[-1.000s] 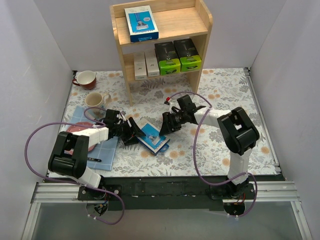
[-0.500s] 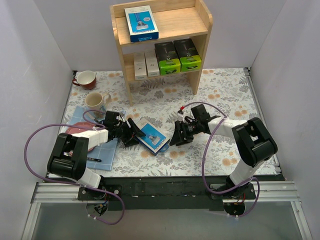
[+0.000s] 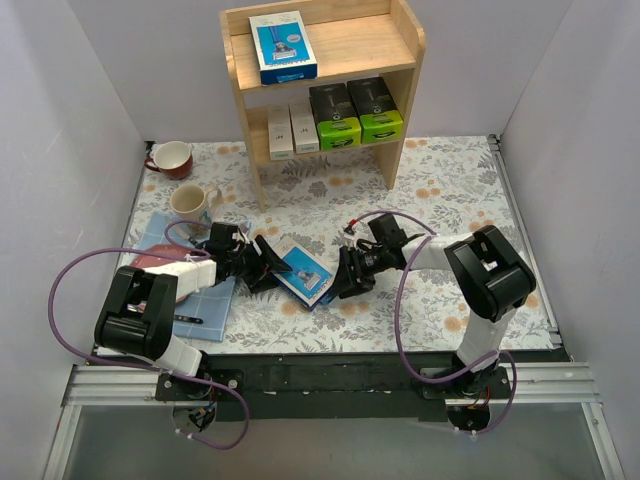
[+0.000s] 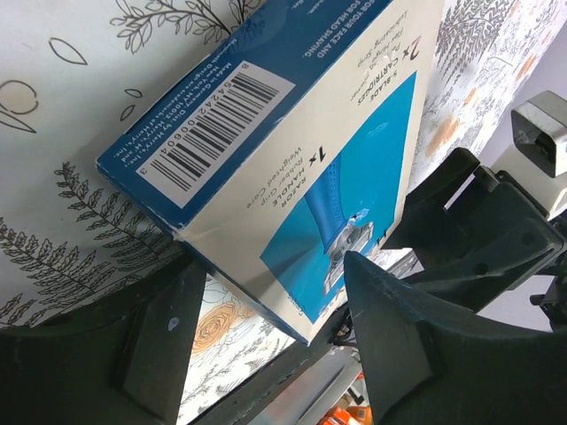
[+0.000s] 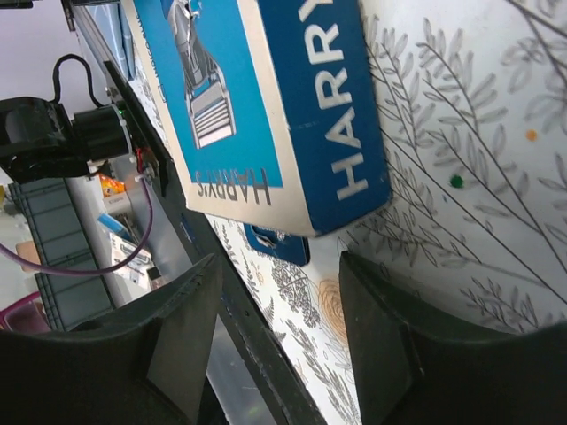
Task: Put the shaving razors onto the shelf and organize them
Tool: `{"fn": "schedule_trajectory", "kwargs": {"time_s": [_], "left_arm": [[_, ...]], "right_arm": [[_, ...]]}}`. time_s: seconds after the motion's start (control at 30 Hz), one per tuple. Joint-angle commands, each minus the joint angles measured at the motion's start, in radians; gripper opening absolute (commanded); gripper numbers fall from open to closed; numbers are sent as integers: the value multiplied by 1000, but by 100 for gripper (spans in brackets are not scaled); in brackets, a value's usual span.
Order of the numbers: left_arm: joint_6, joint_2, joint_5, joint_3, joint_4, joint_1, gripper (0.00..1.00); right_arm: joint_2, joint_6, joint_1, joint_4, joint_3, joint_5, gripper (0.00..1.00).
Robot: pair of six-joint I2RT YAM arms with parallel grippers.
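Observation:
The wooden shelf (image 3: 380,45) stands at the back. On its top lies one blue razor pack (image 3: 282,46). Its lower tier holds two white boxes (image 3: 292,128) and two black boxes with green ends (image 3: 355,112). A second blue razor pack (image 3: 303,271) lies on the floral tablecloth between my grippers. My left gripper (image 3: 265,262) is open at its left end, jaws either side of a corner (image 4: 292,133). My right gripper (image 3: 343,278) is open at its right edge. In the right wrist view the pack (image 5: 266,106) sits just ahead of the spread fingers (image 5: 276,261).
A red mug (image 3: 172,158) and a cream mug (image 3: 190,201) stand at the left. A blue cloth (image 3: 205,300) near the left arm carries a pink plate (image 3: 150,262) and a dark-handled utensil (image 3: 190,318). White walls close in both sides.
My right gripper swung away to the right, then came back to the pack's right edge. The left gripper stayed at the pack's left end. The pack shifted slightly.

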Motion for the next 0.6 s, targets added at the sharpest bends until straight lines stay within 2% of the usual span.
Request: {"fn": "schedule_trajectory", "kwargs": {"time_s": [0.0,0.1,0.13,0.2,0.23,0.27,0.47,0.57], "left_arm": [[27,-13,-69,-24,-18,2,64],[27,-19,-71,-24,-16,3,65],[27,-19,-71,-27,-15,5,65],[18,-22,-68,-30,-9,11,68],[4,-24,-66,-32,-6,14,69],[-5,-24,-55,-44,-3,18,70],[-52,-21,17,-79,67,51,75],[-74,-11,78,-93,154,54,75]], "right_arm": [[54,21,25,40,39,15,60],[77,13,36,48,69,10,42],[81,10,34,48,76,6,31],[81,4,34,49,92,-14,22],[78,2,33,48,95,-19,9],[73,7,33,42,99,-21,2],[21,152,28,101,72,-89,1],[2,183,34,140,69,-126,1]]}}
